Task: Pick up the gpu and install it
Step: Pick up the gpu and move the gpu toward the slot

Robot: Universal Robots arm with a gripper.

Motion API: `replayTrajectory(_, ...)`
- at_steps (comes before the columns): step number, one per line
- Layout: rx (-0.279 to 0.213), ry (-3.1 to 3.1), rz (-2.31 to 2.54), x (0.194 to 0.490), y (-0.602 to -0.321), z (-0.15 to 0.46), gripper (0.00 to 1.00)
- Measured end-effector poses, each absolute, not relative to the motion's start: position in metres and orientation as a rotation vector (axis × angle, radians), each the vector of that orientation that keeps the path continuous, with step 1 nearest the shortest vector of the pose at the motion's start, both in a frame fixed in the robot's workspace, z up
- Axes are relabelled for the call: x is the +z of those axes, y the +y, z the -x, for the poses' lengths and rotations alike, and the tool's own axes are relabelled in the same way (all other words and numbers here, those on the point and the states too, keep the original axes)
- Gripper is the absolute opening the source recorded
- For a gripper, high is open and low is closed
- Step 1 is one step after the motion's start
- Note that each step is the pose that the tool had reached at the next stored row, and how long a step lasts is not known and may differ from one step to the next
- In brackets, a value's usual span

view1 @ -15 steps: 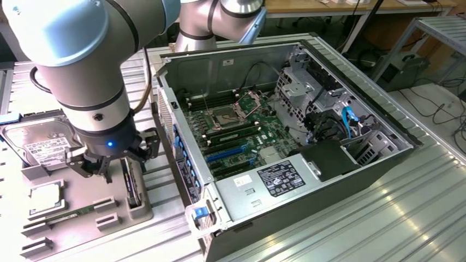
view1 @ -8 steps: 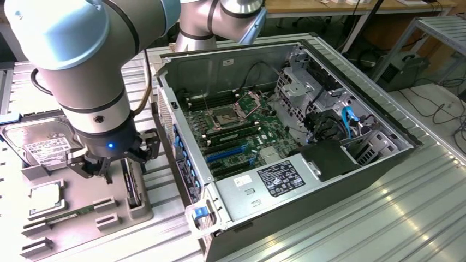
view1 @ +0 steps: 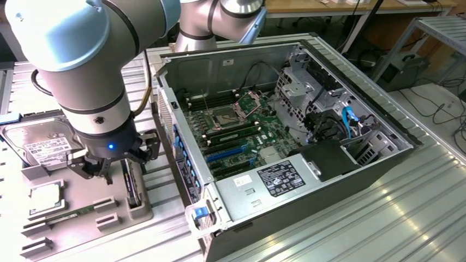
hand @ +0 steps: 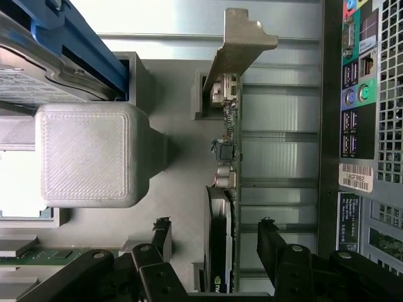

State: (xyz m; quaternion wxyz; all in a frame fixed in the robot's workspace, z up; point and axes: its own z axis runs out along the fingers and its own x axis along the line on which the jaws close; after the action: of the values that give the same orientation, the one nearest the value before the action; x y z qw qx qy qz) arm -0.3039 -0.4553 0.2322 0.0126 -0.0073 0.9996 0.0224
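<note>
The gpu [hand: 229,189] stands on edge in a slot of the grey holder tray [view1: 80,185], its silver end bracket [hand: 242,44] at the end away from the gripper. In the exterior view the gpu [view1: 132,188] is a thin dark card at the tray's edge nearest the computer case. My gripper [view1: 117,169] hangs straight down just above it. In the wrist view the gripper [hand: 215,239] is open. One black finger [hand: 160,236] stands on each side of the card's fan end, and neither touches it.
The open computer case [view1: 364,109] lies to the exterior view's right, its motherboard [view1: 240,131] and blue slots [view1: 226,153] exposed. The tray also holds a hard drive [view1: 40,144], a processor [view1: 43,196] and a memory stick [view1: 65,215]. The case's rear port panel [hand: 359,94] is close beside the gpu.
</note>
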Motion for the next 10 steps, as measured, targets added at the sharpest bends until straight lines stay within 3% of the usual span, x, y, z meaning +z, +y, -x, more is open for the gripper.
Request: replayTrajectory(10, 0.07, 3.122, 0.024, 0.2302, -0.4554, 0.3039, 0.66)
